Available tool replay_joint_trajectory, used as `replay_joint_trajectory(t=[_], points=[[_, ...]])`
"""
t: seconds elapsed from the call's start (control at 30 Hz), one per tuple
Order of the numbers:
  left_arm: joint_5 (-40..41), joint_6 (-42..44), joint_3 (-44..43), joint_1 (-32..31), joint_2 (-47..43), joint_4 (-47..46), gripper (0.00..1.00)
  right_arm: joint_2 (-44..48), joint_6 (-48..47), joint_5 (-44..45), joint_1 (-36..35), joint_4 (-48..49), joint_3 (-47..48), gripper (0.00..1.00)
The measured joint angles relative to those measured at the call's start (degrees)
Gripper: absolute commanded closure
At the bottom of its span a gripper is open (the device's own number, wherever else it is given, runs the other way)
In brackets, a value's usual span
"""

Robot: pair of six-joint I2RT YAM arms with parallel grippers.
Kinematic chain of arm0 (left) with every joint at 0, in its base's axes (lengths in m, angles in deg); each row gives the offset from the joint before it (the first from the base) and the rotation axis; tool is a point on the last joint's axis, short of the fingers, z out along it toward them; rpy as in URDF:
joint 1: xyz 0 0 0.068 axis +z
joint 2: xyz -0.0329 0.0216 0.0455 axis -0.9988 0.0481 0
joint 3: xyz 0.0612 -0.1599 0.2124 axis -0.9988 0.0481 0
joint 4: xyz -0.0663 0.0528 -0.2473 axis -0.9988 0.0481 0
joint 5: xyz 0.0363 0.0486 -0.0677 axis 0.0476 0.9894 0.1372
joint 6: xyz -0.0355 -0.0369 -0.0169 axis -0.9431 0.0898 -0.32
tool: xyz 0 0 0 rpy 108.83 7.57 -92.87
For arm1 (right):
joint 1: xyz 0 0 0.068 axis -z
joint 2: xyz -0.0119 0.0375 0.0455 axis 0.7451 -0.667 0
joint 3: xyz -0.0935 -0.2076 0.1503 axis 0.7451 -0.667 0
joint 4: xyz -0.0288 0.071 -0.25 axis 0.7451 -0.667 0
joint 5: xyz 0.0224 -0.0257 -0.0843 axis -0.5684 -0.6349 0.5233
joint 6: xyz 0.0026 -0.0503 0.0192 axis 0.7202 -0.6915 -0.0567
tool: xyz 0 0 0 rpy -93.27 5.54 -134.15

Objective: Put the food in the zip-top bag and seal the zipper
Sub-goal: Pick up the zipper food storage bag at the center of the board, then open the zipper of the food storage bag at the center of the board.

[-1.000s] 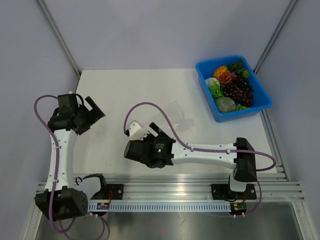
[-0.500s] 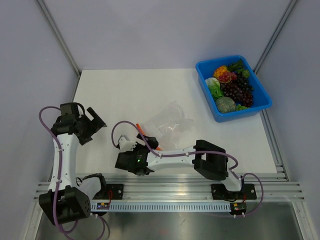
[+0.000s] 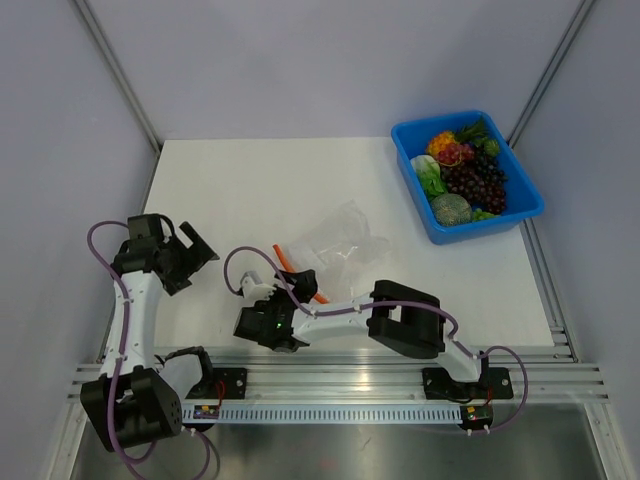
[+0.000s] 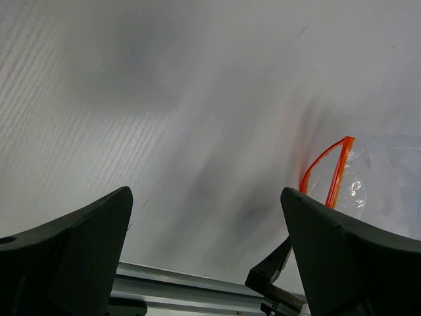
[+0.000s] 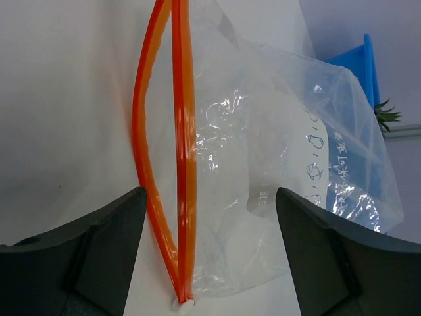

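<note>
The zip-top bag (image 3: 342, 240) lies crumpled on the white table, clear and with nothing in it. Its orange-red zipper (image 5: 181, 131) is parted along most of its length and joined at the near end. My right gripper (image 5: 210, 197) is open, one finger on each side of that near end, not touching it. From above it sits low over the strip (image 3: 298, 282). My left gripper (image 3: 188, 250) is open and holds nothing, left of the bag. Its wrist view shows the zipper (image 4: 329, 171) past the right finger. The food (image 3: 465, 175) lies in the blue bin.
The blue bin (image 3: 520, 213) stands at the table's far right corner. The right arm (image 3: 400, 320) lies folded along the near edge, above the metal rail (image 3: 350, 375). Grey walls enclose the table on three sides.
The right arm folded, which brought its gripper down low over the zipper. Its jaws narrowed slightly. The left gripper shifted a little nearer.
</note>
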Motion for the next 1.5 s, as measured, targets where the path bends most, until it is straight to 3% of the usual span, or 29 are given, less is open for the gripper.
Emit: replay_joint_trajectory(t=[0.13,0.27,0.3,0.37,0.67,0.8,1.0,1.2,1.5], points=[[-1.07,0.07,1.25,0.00,-0.02,-1.03,0.01,0.00,-0.17,1.44,1.29,1.29,-0.50,0.23],[-2.43,0.11,2.43,0.00,-0.39,-2.27,0.01,0.04,-0.15,2.45,2.45,1.60,-1.62,0.68],[-2.86,0.15,2.64,0.00,-0.46,-2.49,0.01,0.15,-0.11,2.49,2.64,1.68,-1.90,0.89],[-3.48,0.39,2.99,0.00,-0.52,-2.97,0.01,1.01,-0.11,2.45,2.91,1.86,-2.67,1.00],[-8.24,0.52,4.92,-0.31,-2.47,-7.54,0.01,14.73,3.34,-0.15,3.74,-1.18,-3.04,1.00],[-11.43,0.50,5.46,-3.96,-3.87,-10.05,0.01,23.78,6.27,-5.01,6.60,-3.26,-3.04,1.00],[-11.08,-0.52,2.82,-14.01,-6.47,-10.71,0.01,30.86,11.98,-15.63,13.94,-6.56,-1.97,1.00],[-16.04,-4.52,0.44,-15.96,-11.41,-12.31,0.05,31.45,18.16,-28.89,20.39,-7.39,-1.33,1.00],[-16.33,-8.48,-13.22,-26.73,-2.05,-12.83,0.11,35.15,26.32,-46.53,26.64,-4.52,-3.45,1.00]])
